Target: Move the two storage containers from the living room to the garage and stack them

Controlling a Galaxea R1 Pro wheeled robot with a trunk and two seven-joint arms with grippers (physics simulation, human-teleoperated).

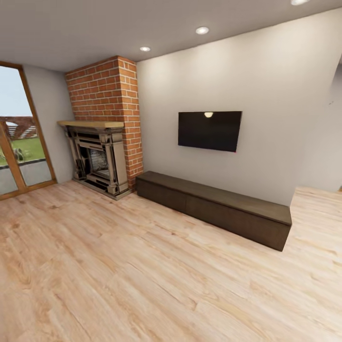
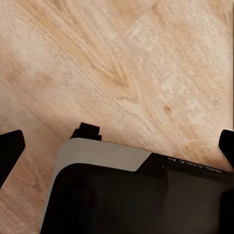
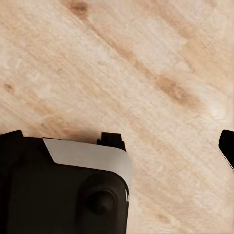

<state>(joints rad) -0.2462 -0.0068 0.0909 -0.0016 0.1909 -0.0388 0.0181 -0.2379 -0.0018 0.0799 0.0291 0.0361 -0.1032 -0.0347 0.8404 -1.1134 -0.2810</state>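
I stood in the living room, facing the brick fireplace, the wall-mounted television and the long dark low cabinet. No storage container lay anywhere on the plank floor before me, so I could not tell where they were. My left pincer hung with fingers apart over bare planks, holding nothing; my right pincer likewise. I judged the job barely started: both boxes had yet to be found, carried and stacked.

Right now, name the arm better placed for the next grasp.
Neither: left gripper and right gripper both hang open and empty over light wood plank floor. Ahead stand the brick fireplace and long dark low cabinet.
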